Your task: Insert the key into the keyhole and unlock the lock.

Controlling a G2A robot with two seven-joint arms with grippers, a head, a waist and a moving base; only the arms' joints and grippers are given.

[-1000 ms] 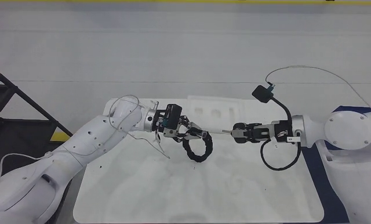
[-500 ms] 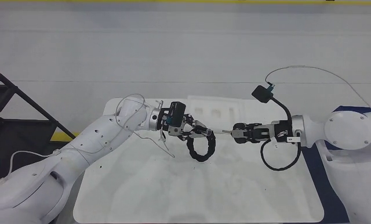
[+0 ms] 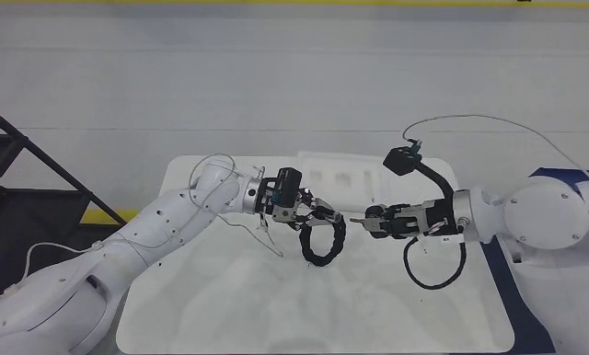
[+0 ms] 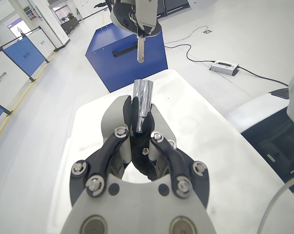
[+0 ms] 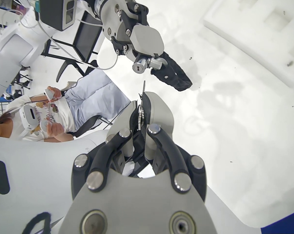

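Tabletop [image 3: 230, 300]: white and wide, with rounded corners. The surface looks soft and is faintly mottled with shallow dents and creases.
Foam block [image 3: 328, 164]: white, low and flat. It lies on the tabletop at the far edge, about midway along it, with its long side running along that edge.
Recesses [image 3: 342, 177]: a row of small square pockets sunk into the block's top.
Specks [image 5: 191, 58]: a few tiny dark dots scattered well apart on the tabletop; one more sits on the block beside a pocket.

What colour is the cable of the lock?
The cable is black, clearest in the right wrist view.
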